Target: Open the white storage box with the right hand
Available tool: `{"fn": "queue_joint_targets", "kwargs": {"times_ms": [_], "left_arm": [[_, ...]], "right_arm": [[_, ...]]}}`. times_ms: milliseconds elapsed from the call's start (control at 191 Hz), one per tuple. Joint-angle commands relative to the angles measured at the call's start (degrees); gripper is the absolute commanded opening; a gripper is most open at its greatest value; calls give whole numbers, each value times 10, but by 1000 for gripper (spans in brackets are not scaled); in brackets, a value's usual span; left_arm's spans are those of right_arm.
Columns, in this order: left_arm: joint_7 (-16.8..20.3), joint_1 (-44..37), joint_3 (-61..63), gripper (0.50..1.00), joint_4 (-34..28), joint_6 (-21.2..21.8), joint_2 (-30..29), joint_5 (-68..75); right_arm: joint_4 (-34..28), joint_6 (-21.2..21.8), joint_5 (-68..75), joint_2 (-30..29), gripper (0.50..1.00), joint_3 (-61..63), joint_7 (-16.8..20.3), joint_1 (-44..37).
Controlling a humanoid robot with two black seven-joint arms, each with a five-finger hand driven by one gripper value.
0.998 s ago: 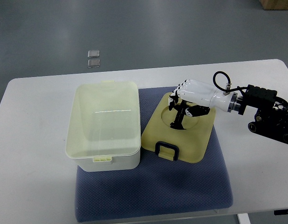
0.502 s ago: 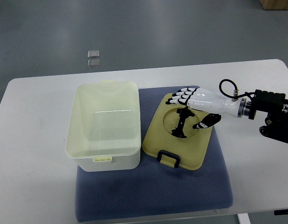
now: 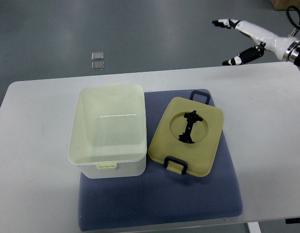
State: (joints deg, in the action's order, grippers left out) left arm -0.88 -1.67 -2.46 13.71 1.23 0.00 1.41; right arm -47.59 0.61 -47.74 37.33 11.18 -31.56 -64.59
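The white storage box stands open on the left part of a blue mat, its inside bare. Its yellowish lid lies flat on the mat just right of the box, top side up, with black clasps at its near and far ends and a black latch piece in its round recess. My right hand is raised at the top right, well clear of the lid, fingers spread and holding nothing. The left arm does not show.
The mat lies on a white table whose far edge runs across the upper frame. Two small clear squares sit on the grey floor beyond it. A brown box corner shows at the top right.
My right hand let go of the lid, which now lies flat on the mat, and rose up and away to the top right.
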Motion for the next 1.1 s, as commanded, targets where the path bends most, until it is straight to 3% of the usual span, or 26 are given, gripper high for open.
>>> {"fn": "queue_joint_targets", "kwargs": {"times_ms": [0, 99, 214, 345, 434, 611, 773, 883, 1097], "left_arm": [[0, 0, 0, 1000, 0, 0, 0, 0], [0, 0, 0, 1000, -1, 0, 0, 0], [0, 0, 0, 1000, 0, 0, 0, 0], [0, 0, 0, 1000, 0, -1, 0, 0], [0, 0, 0, 1000, 1, -1, 0, 0], [0, 0, 0, 1000, 0, -1, 0, 0], [0, 0, 0, 1000, 0, -1, 0, 0], [0, 0, 0, 1000, 0, -1, 0, 0], [0, 0, 1, 1000, 0, -1, 0, 0]], "right_arm": [[6, 32, 141, -9, 928, 90, 66, 2], [6, 31, 314, -38, 928, 162, 162, 14], [6, 27, 475, -65, 928, 197, 207, 35], [17, 26, 610, -96, 928, 223, 201, 69], [40, 31, 681, -134, 930, 278, 177, 108], [47, 46, 688, -186, 930, 339, 155, 173], [51, 114, 689, -220, 930, 341, 122, 210], [53, 134, 692, -232, 930, 341, 95, 222], [58, 158, 687, -242, 930, 340, 92, 241]]}}
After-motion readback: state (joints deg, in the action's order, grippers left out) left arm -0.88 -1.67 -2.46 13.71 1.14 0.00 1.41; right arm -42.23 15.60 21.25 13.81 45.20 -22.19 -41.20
